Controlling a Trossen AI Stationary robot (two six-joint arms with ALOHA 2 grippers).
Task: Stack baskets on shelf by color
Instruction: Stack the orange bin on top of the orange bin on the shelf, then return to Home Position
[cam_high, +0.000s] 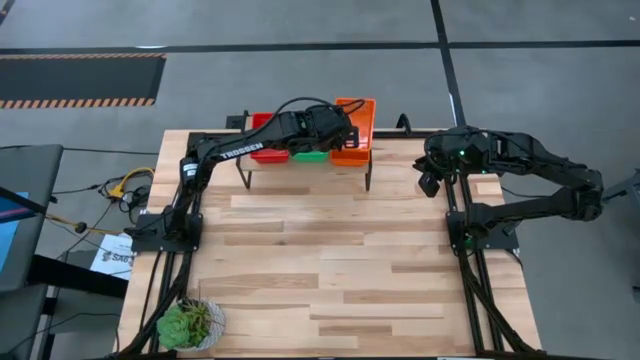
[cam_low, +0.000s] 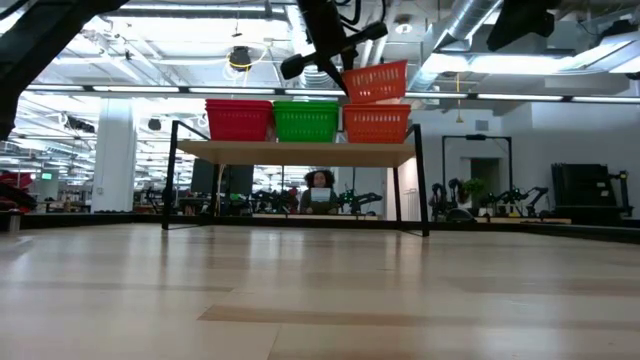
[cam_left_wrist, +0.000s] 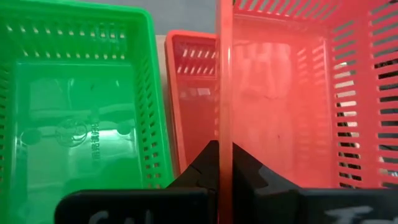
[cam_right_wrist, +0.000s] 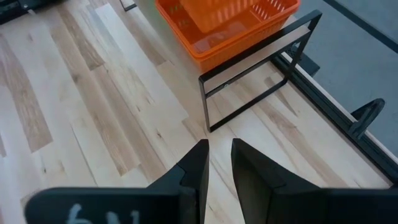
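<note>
The shelf (cam_high: 262, 166) stands at the table's far edge. In the low view it carries red baskets (cam_low: 238, 120), green baskets (cam_low: 306, 121) and orange baskets (cam_low: 376, 124) side by side. My left gripper (cam_left_wrist: 224, 155) reaches over the shelf (cam_low: 300, 152) and is shut on another orange basket (cam_low: 377, 80), held tilted above the orange stack. The left wrist view shows the green basket (cam_left_wrist: 74, 112) and the stacked orange basket (cam_left_wrist: 193, 93) below it. My right gripper (cam_right_wrist: 217, 152) hovers narrowly open over the table beside the shelf's right end (cam_right_wrist: 249, 81), touching nothing. My left gripper pinches the held orange basket's side wall (cam_left_wrist: 224, 134), the one toward the green stack, with one finger (cam_left_wrist: 199, 171) outside and the other inside the basket. The fingers come slanting down from the table's left. The basket is lifted clear and tilted above the orange stack (cam_high: 352, 152).
A potted plant (cam_high: 190, 322) sits at the table's near left corner. The wide wooden tabletop (cam_high: 330, 260) lies in front of the shelf. The arms' black frames run along both table sides. A person (cam_low: 320, 190) sits in the room beyond the shelf.
</note>
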